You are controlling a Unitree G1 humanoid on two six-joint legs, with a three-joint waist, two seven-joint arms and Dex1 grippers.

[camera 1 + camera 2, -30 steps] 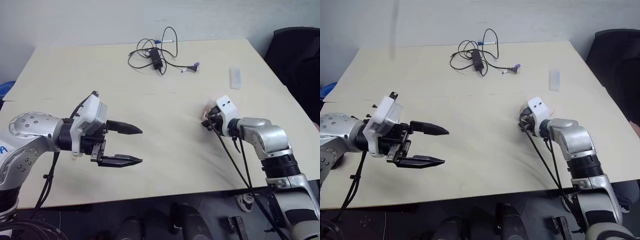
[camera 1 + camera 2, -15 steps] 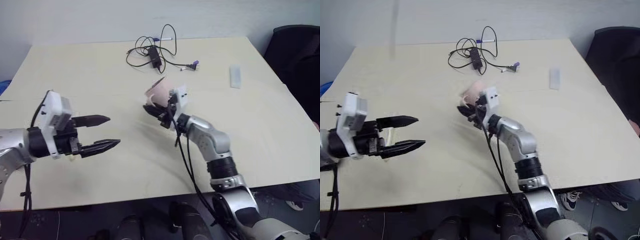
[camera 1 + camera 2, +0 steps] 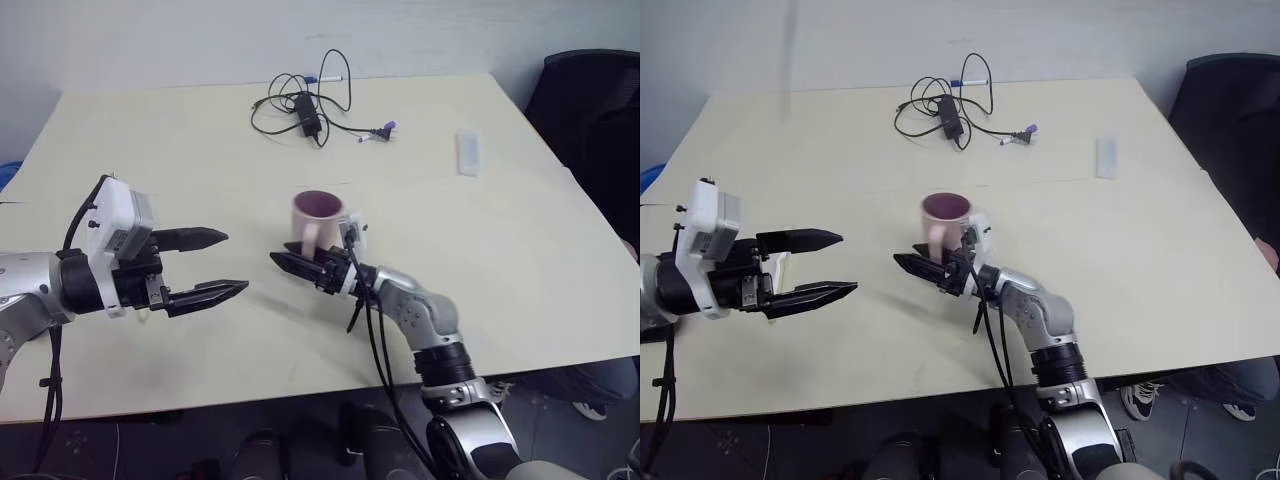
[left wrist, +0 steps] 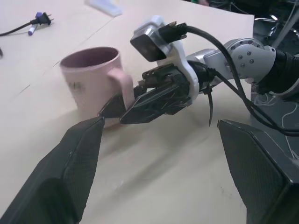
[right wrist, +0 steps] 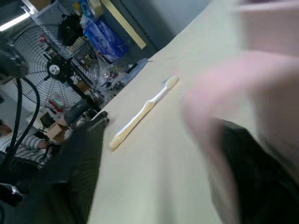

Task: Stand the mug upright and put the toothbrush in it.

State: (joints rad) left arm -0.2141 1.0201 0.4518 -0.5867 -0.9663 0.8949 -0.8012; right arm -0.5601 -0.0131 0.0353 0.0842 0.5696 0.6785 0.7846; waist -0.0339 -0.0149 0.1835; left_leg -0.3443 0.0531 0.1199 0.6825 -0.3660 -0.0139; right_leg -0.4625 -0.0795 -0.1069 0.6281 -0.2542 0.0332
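The pale pink mug (image 3: 318,217) stands upright near the table's middle, its maroon inside showing. My right gripper (image 3: 285,258) lies low just in front of it, pointing toward my left arm. It is open, and the mug's handle (image 4: 123,87) sits between its black fingers (image 4: 154,103). My left gripper (image 3: 238,262) hovers open and empty to the left, aimed at the mug. The toothbrush (image 5: 142,112), slim and cream with a yellowish handle, lies flat on the table beyond the mug toward my left arm.
A tangle of black cable with an adapter (image 3: 305,105) lies at the table's far side, and a short white bar (image 3: 466,152) at the far right. A black chair (image 3: 600,110) stands past the right edge. A floor fan (image 5: 58,70) is off to the left.
My right gripper carried the mug from the table's right side to the middle, set it upright and opened its jaws. My left gripper drew back to the left.
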